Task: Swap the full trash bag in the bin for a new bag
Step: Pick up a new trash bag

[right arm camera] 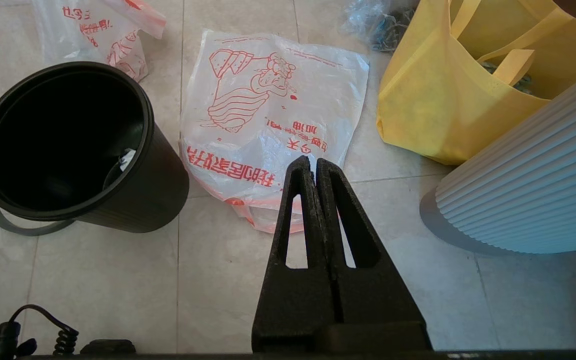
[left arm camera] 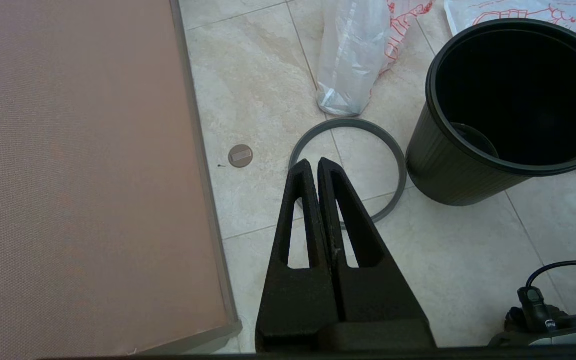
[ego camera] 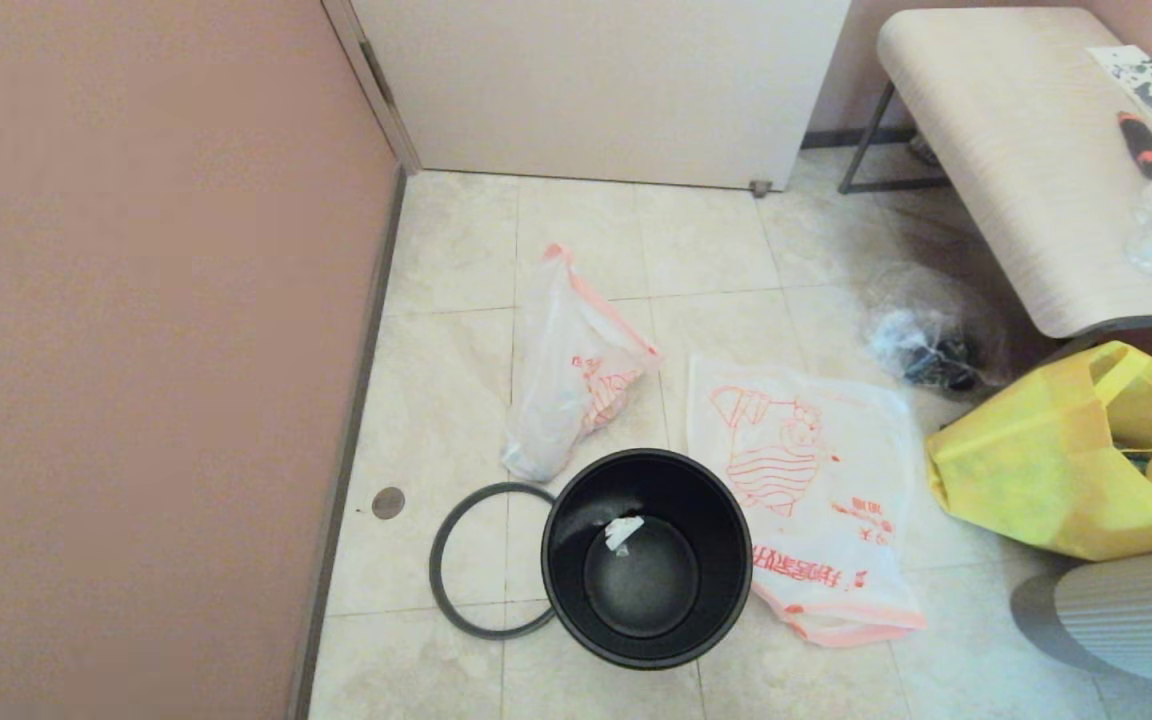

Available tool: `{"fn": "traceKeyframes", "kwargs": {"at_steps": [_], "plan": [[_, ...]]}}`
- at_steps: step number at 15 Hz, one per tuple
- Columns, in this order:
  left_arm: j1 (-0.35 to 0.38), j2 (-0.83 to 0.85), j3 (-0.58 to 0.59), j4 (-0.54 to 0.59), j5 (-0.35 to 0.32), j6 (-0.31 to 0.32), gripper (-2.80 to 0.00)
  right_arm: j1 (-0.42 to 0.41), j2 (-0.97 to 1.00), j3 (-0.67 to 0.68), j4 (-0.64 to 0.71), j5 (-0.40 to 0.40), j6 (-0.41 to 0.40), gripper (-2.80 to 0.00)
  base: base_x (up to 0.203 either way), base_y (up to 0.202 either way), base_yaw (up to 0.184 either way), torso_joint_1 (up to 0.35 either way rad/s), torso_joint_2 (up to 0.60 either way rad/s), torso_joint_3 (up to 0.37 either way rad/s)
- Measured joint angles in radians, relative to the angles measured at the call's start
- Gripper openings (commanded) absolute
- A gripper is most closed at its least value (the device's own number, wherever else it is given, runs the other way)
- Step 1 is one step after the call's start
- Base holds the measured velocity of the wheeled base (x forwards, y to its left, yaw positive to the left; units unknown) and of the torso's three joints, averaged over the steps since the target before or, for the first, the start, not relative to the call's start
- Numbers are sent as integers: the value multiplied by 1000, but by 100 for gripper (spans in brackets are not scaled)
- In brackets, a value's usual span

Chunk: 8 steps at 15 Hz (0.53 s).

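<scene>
- Closest to the robot, both arms hang parked above the floor. The left end effector (left arm camera: 316,167) has its fingers pressed together on nothing, over the loose grey ring (ego camera: 489,560). The right end effector (right arm camera: 314,165) is likewise pressed together and empty, above the near edge of the new bag (ego camera: 816,490).
- The bin (ego camera: 646,557) stands upright on the tiled floor, mouth up, unlined, with only a small white scrap (ego camera: 623,530) at the bottom. Its ring lies flat just beside it, toward the wall on the left.
- To the bin's right the new bag lies flat and unopened, touching or slipping under the bin's side. Its long axis runs from the pink-orange handles near the robot away toward the door.
- Beyond the bin, the full trash bag (ego camera: 571,375) lies on its side on the floor, its pink-orange rim pointing away toward the door, its lumpy bottom toward the ring.
- By my reckoning, the removal is done: what remains is opening the new bag, seating it in the bin and fitting the ring.
</scene>
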Motion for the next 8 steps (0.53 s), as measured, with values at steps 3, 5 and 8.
{"fn": "traceKeyframes", "kwargs": {"at_steps": [3, 5, 8], "plan": [[0, 1, 0, 0, 0, 0, -280, 0, 0, 0, 6, 6, -53, -280, 0, 0, 0, 0, 0, 0], [0, 1, 0, 0, 0, 0, -280, -6, 0, -3, 4, 13, -86, -280, 0, 0, 0, 0, 0, 0], [0, 1, 0, 0, 0, 0, -280, -11, 18, -125, 77, -18, -91, -280, 0, 0, 0, 0, 0, 0]]}}
